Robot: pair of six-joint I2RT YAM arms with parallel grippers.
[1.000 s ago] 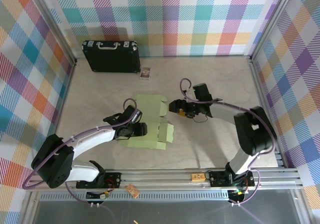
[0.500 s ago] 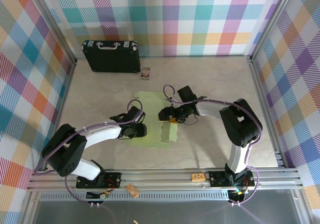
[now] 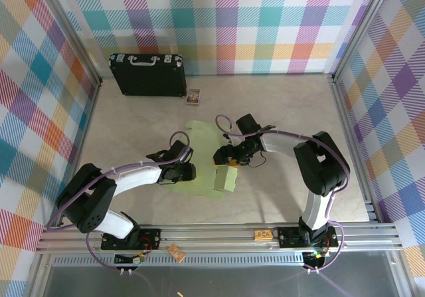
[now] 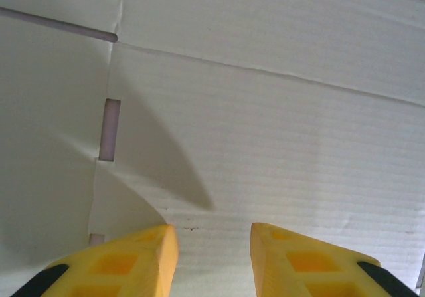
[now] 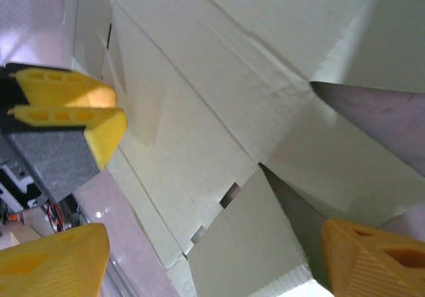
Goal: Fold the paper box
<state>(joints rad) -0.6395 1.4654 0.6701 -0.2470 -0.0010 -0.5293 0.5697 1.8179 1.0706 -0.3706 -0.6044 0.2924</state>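
Setting: plaid walls ringed a beige table (image 3: 292,111); a black case (image 3: 147,74) stood at the upper left of the overhead frame, with a small card (image 3: 193,97) just beside it.
Box: the pale green box (image 3: 206,154) lay mid-frame between the arms, mostly flat, with one flap (image 3: 224,179) raised at its lower right.
Left gripper: the left gripper (image 3: 186,171) sat on the sheet's left edge. In its wrist view the yellow fingers (image 4: 133,260) stood a narrow gap apart, nothing between them, tips right at the card.
Right gripper: the right gripper (image 3: 222,156) was over the sheet's right part. In its wrist view the fingers (image 5: 56,264) stood wide apart with creased panels and the raised flap between and beyond them, nothing clamped.
Step, as judged: raising a side panel along its crease while the other arm pinned the sheet.
Doing it well: the left tips probably needed to press close to the fold line so the thin card would not slide or buckle; the right fingers should push low on the flap, along the score.
Risk: light card may crumple or spring back.
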